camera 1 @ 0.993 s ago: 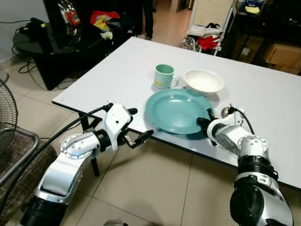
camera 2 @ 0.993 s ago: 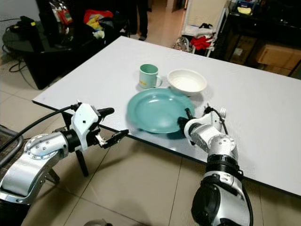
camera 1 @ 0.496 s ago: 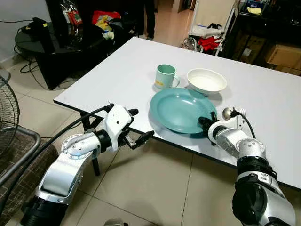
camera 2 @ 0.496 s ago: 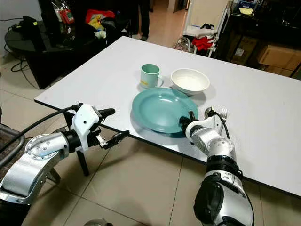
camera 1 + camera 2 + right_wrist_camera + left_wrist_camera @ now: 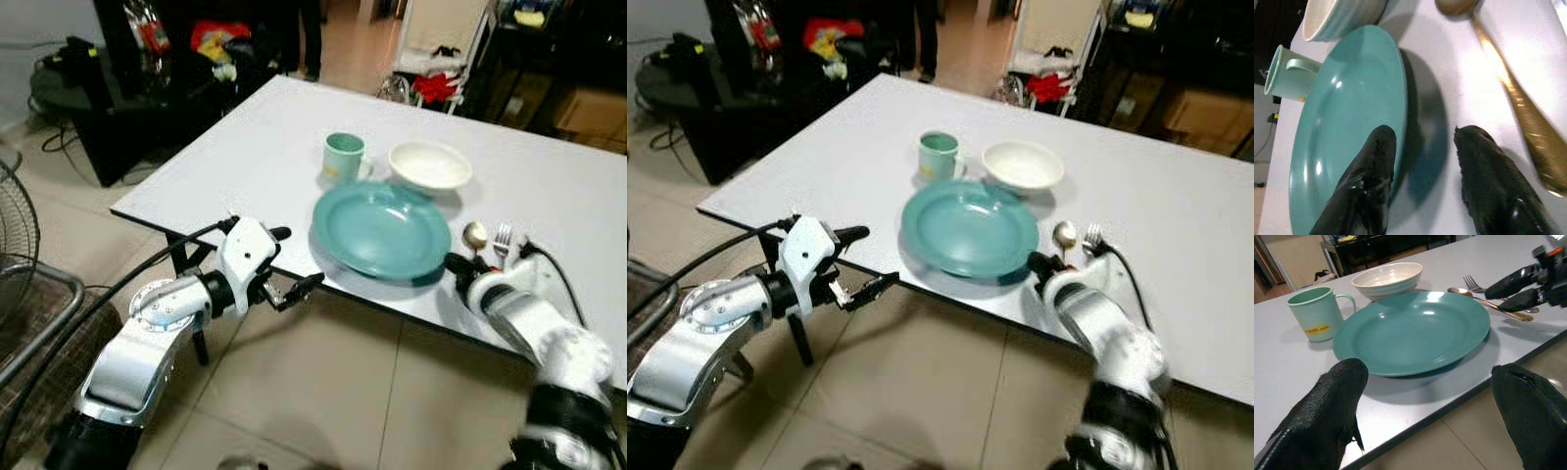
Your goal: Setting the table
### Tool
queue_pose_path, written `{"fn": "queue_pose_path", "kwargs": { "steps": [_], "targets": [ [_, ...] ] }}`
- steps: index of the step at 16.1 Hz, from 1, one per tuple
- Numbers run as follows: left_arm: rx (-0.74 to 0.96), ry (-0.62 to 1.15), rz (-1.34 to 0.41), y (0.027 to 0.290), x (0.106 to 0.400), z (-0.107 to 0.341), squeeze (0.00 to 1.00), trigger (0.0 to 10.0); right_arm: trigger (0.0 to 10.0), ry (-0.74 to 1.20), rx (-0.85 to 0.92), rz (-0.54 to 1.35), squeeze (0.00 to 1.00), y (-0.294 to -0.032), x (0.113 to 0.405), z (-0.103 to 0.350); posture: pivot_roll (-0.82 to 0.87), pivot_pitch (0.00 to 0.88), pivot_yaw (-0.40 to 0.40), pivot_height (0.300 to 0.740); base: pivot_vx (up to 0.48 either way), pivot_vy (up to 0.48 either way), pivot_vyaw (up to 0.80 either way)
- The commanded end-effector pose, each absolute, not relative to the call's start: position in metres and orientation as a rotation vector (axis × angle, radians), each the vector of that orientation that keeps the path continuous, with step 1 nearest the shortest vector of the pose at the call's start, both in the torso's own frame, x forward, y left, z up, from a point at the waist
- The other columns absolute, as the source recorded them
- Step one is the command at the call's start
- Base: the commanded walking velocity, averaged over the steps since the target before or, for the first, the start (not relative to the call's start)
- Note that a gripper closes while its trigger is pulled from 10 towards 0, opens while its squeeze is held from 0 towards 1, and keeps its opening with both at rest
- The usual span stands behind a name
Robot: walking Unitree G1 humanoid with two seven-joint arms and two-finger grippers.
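Near the front edge of the white table (image 5: 245, 147) lies the teal plate (image 5: 380, 231), with the green mug (image 5: 342, 158) and white bowl (image 5: 429, 166) just behind it and the spoon (image 5: 474, 236) and fork (image 5: 503, 235) just beside it on its right. Right gripper (image 5: 1422, 169) sits at the plate's right rim, jaws narrowly parted and holding nothing. Left gripper (image 5: 290, 260) hovers off the table edge left of the plate, jaws wide and empty.

Glossy teal plate (image 5: 1413, 330) — shiny brass-toned metal spoon (image 5: 1508, 88).

black side table (image 5: 108, 103) (cluttered) | fan grille (image 5: 15, 230) | red cloth (image 5: 434, 86) | cardboard box (image 5: 591, 116)
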State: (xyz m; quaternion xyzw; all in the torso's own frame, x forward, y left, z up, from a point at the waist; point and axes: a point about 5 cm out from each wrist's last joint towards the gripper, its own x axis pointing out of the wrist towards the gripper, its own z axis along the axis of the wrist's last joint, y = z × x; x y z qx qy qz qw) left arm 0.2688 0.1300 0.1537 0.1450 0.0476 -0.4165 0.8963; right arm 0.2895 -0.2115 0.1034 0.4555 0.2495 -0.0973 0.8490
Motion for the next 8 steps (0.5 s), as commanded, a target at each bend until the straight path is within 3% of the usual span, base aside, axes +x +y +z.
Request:
{"fn": "queue_pose_path", "kwargs": {
  "steps": [1, 2, 3, 4, 5, 8],
  "targets": [
    [0.298, 0.082, -0.867, 0.127, 0.268, 0.157, 0.0, 10.0, 10.0, 0.505, 0.936, -0.19, 1.0, -0.213, 0.284, 0.115, 0.08, 0.0, -0.042, 0.74, 0.0, 0.0, 0.0],
    [0.278, 0.066, -0.841, 0.128, 0.268, 0.159, 0.0, 10.0, 10.0, 0.485, 0.892, -0.178, 0.72, -0.215, 0.274, 0.123, 0.07, 0.0, -0.037, 0.74, 0.0, 0.0, 0.0],
    [0.235, 0.053, -0.794, 0.13, 0.269, 0.162, 0.0, 10.0, 10.0, 0.463, 0.834, -0.163, 0.0, -0.215, 0.264, 0.133, 0.07, 0.0, -0.034, 0.74, 0.0, 0.0, 0.0],
    [0.185, 0.032, -0.731, 0.132, 0.27, 0.166, 0.0, 10.0, 10.0, 0.448, 0.769, -0.155, 0.0, -0.213, 0.257, 0.139, 0.06, 0.0, -0.029, 0.74, 0.0, 0.0, 0.0],
    [0.155, 0.046, -0.542, 0.141, 0.277, 0.163, 0.0, 10.0, 10.0, 0.364, 0.509, -0.108, 0.0, -0.21, 0.251, 0.158, 0.05, 0.0, -0.025, 0.74, 0.0, 0.0, 0.0],
    [0.139, 0.062, -0.422, 0.145, 0.279, 0.159, 0.0, 10.0, 10.0, 0.292, 0.352, -0.083, 0.0, -0.204, 0.25, 0.168, 0.05, 0.0, -0.028, 0.74, 0.0, 0.0, 0.0]
  ]
}}
